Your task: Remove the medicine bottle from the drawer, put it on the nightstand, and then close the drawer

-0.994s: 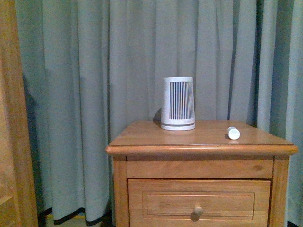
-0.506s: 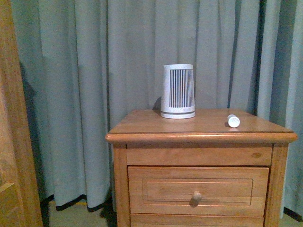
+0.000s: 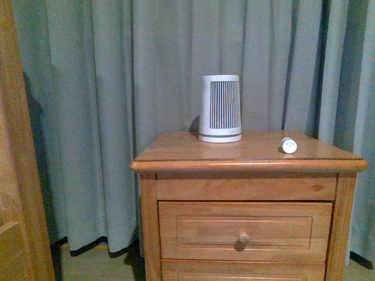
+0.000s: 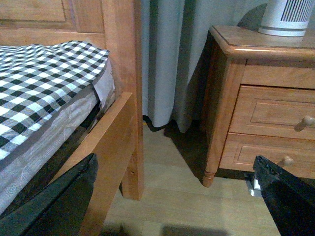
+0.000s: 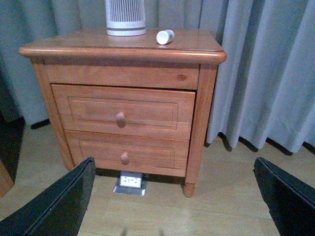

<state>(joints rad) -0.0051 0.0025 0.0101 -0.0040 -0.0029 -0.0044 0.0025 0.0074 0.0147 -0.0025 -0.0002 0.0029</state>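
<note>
While neither arm shows in the front view, a wooden bed frame (image 3: 14, 175) fills the left edge there, and a grey-blue curtain (image 3: 117, 117) hangs behind everything; the nightstand (image 3: 246, 153) stands toward the right, with a white slatted device (image 3: 220, 108) upright at about twelve o'clock on its top; the medicine bottle (image 3: 288, 145) lies on its side at about three o'clock from that device, well apart from it, near the right edge of the top, its cap end facing the camera; below, the drawer (image 3: 244, 230) sits shut, flush with the front, its round knob (image 3: 244, 238) centred.

In the left wrist view a checked blanket (image 4: 39, 83) covers the bed, and the left gripper (image 4: 172, 196) has its dark fingers spread wide, holding nothing; in the right wrist view the right gripper (image 5: 172, 196) is likewise spread and empty, facing both drawers, with a small white box (image 5: 131, 181) on the floor under the nightstand.
</note>
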